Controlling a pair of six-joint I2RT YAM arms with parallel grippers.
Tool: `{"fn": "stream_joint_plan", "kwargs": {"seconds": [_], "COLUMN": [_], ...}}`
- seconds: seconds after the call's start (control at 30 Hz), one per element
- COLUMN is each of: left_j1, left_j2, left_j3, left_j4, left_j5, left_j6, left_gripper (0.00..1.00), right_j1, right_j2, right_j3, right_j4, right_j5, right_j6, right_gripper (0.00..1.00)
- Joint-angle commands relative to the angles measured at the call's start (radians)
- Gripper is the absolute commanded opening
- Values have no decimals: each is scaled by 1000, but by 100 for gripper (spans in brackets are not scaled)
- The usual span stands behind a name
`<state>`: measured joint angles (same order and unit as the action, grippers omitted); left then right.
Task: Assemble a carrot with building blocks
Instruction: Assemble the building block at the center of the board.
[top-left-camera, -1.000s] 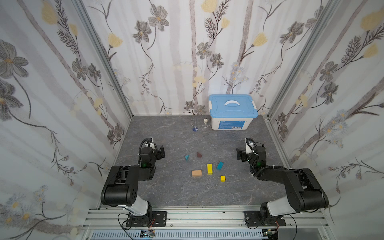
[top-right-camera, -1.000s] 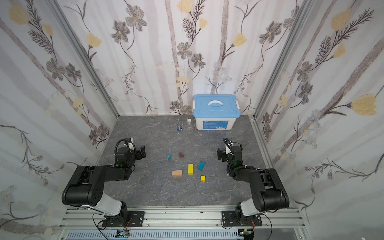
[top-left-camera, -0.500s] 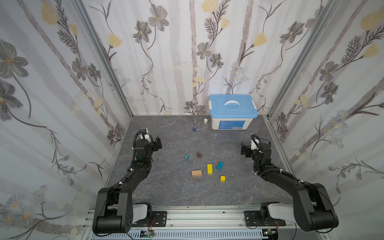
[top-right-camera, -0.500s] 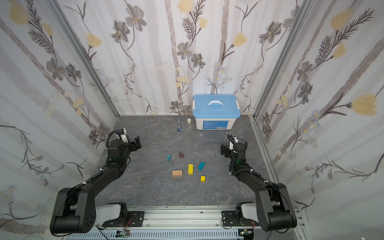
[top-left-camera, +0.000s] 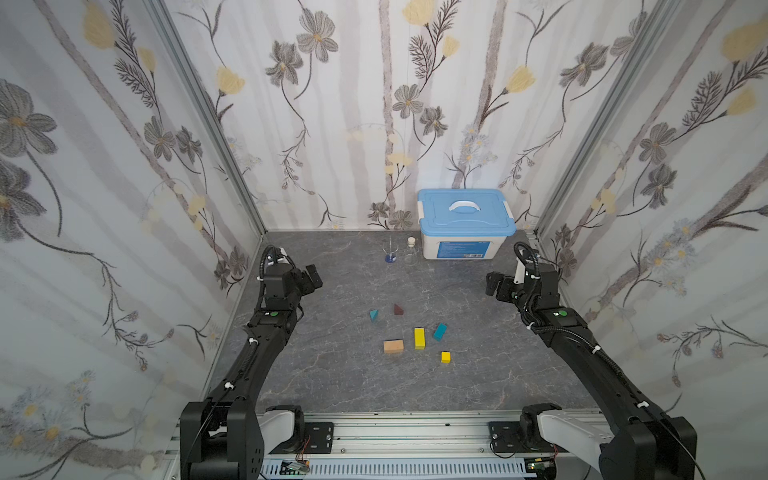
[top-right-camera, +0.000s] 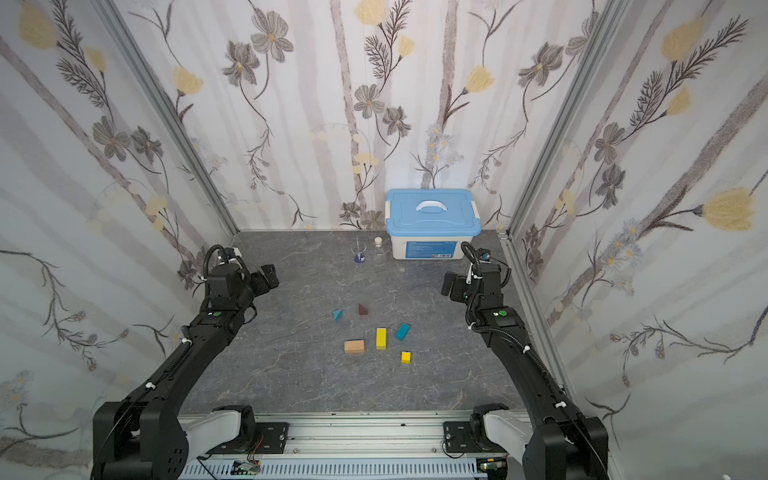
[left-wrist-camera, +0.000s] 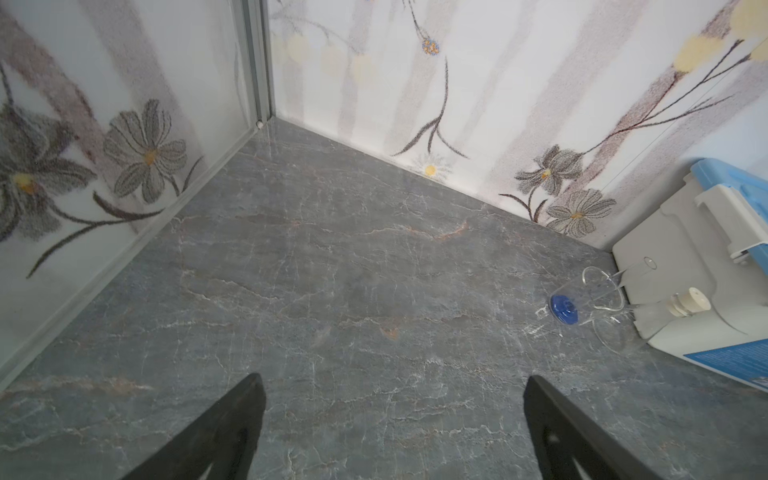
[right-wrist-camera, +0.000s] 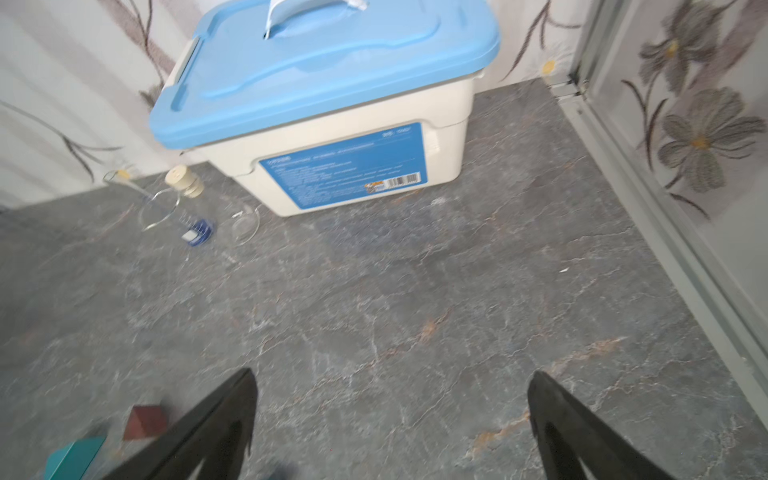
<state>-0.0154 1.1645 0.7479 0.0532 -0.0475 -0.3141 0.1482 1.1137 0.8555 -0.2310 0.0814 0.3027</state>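
Hovering out at the sides, both arms are empty-handed, and the carrot is not begun at all. The left gripper (top-left-camera: 312, 277) hangs over the left edge of the table (top-left-camera: 332, 382), fingers spread wide, with only bare surface between them in its wrist view. The right gripper (top-left-camera: 493, 286) is out on the opposite side, fingers just as far apart and nothing between them either, pointing toward the box (top-left-camera: 465, 245) at the back. Neither one touches anything.

And the building blocks (top-right-camera: 381, 338)? All six lie loose in the middle of the table, each apart from the others. Toward the back, the teal triangle (top-left-camera: 374, 315) and the maroon triangle (top-left-camera: 398, 309) sit near each other, not touching. Nearer the front, the tan bar (top-left-camera: 393, 346), the yellow bar (top-left-camera: 419, 338) and the teal bar (top-left-camera: 439, 331) lie in a rough row, the teal one turned at an angle. The yellow cube (top-left-camera: 445, 356) sits alone just in front of them.

So by my reading, nothing is placed. The bars need lining up into a taper, the triangles setting as leaves, the cube as the tip. The beaker (top-left-camera: 390, 255) and the corked flask (top-left-camera: 411, 253) stand beside the box, well clear of the pieces.
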Motion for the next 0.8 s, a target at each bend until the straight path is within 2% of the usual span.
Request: {"fn": "stream_joint_plan", "kwargs": {"seconds": [0.0,0.2,0.4,0.5,0.57,0.77], "left_j1": [-7,-63,-164,-226,-239,-253], "left_j2": [-37,-123,-126,-126,-136,-144], "left_j3": [10,48,72,65,48,47], "left_j4": [-88,-221,-338,-379,-390,-425], "left_j5": [34,9,-3,-45,-41,-32], "left_j6": [-127,-132,-176,-178,-198,-226], "left_gripper": [100,100,96,94,89,85], "right_j1": [59,227,383,457,515,659], "right_j2": [20,89,270,349,396,505], "right_j3": [42,133,265,329,367,425], "right_j4": [-158,-254,-321,-350,-373,-409], "right_j5": [-47,-31,-32,-39,-38,-94], "right_j6": [-28,-60,-97,-121,-142,-232], "right_gripper": [100,100,95,92,91,90]}}
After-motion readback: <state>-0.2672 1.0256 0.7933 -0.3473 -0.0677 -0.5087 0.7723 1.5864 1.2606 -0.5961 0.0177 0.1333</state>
